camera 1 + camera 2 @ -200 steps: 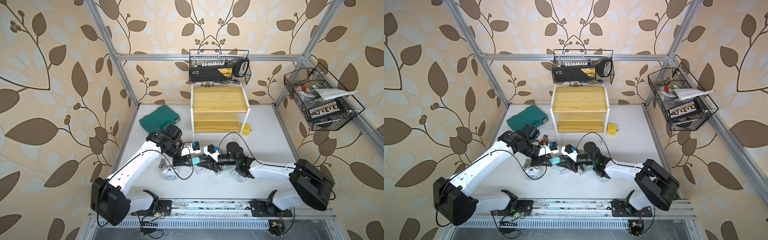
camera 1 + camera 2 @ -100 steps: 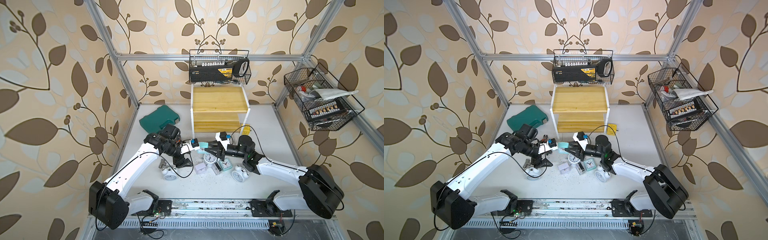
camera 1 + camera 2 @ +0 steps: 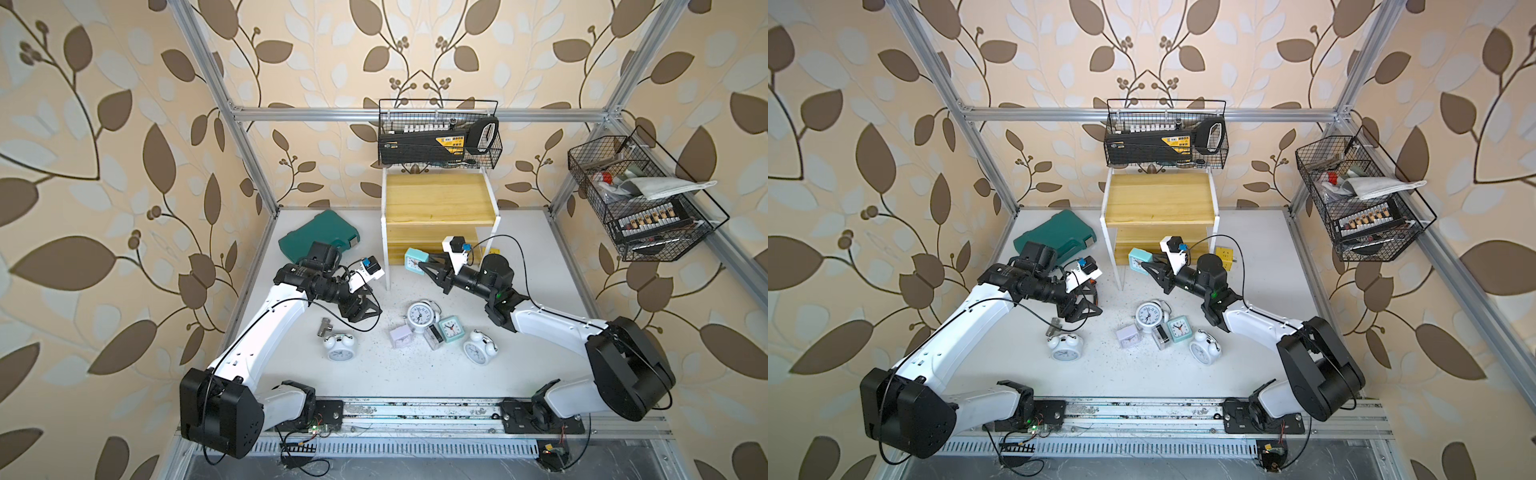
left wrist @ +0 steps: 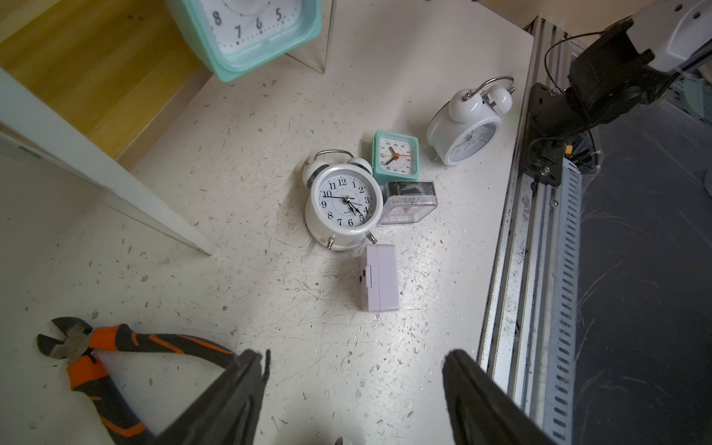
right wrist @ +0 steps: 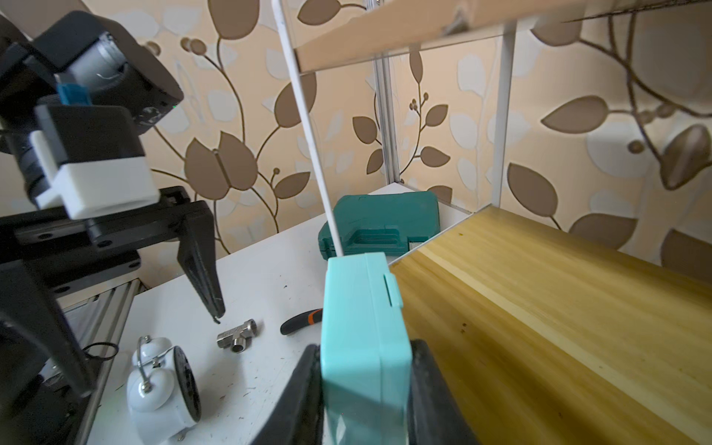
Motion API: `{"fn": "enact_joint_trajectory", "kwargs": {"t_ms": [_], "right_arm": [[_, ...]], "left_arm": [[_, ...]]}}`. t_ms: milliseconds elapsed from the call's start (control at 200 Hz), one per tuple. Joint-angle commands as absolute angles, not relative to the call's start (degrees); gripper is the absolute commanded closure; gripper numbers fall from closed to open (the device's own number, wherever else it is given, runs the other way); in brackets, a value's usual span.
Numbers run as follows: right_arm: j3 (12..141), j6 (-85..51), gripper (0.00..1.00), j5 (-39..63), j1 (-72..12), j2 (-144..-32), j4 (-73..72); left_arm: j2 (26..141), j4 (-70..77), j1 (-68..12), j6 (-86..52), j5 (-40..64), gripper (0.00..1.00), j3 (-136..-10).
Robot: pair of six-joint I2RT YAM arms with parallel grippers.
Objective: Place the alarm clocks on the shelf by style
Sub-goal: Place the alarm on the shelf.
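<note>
Both top views: the right gripper [image 3: 423, 266] is clamped on the mint clock [image 3: 412, 259] at the front of the shelf's [image 3: 436, 199] lower tier.

Left wrist: the left gripper [image 4: 356, 358] has its fingers apart and holds nothing.

Right wrist: the mint clock sits near the white side panel [image 5: 308, 127]. Recommend advancing over the lower board [image 5: 539, 308], clear of that panel, setting the clock upright, then releasing.

place: robot lab test cell | evidence: aluminium frame [image 3: 332, 113], wallpaper panels [image 3: 104, 166], 2 arms [image 3: 270, 328] bolted to rail [image 3: 415, 409]
</note>
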State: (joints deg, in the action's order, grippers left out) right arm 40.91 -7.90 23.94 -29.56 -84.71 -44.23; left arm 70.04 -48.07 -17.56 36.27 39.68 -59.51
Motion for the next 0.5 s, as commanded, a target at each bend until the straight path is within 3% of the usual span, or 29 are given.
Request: {"fn": "enact_joint_trajectory", "kwargs": {"t_ms": [0,495], "right_arm": [[43.4,-8.62,0.84,19.76,-29.75,-87.29,-48.95],[50.04,-2.51,0.82,9.83,-34.74,-96.18,-49.78]], "left_arm": [[69.17,-47.37,-17.09,34.81,43.8,0.23,-58.54],[69.08,-47.0,-16.54,34.71,45.09,0.23,-57.31]]}}
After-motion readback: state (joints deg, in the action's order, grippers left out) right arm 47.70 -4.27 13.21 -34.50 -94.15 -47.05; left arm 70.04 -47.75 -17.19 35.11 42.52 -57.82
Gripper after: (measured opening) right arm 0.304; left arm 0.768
